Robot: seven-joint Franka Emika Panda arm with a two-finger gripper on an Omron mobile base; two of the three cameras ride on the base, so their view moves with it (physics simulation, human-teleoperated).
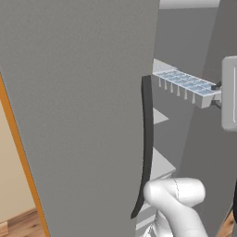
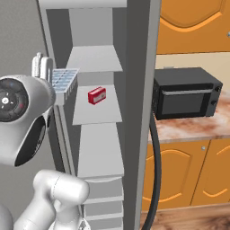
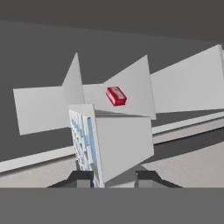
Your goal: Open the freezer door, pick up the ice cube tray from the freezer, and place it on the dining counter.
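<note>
The white arm bends up from its elbow, hand raised level at the open freezer (image 2: 96,134). The pincer (image 3: 114,178) is clamped on one end of the ice cube tray (image 1: 187,85), held in the air just outside the shelves. Farther in, a small red box (image 2: 97,95) rests on a shelf. The freezer door (image 1: 83,115) stands swung open.

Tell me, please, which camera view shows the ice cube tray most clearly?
The left base view: the ice cube tray shows its grid of pockets from above and the side, held at one end by the gripper. The right base view shows a corner of it beside the arm. The hand view shows it edge-on, close up.
</note>
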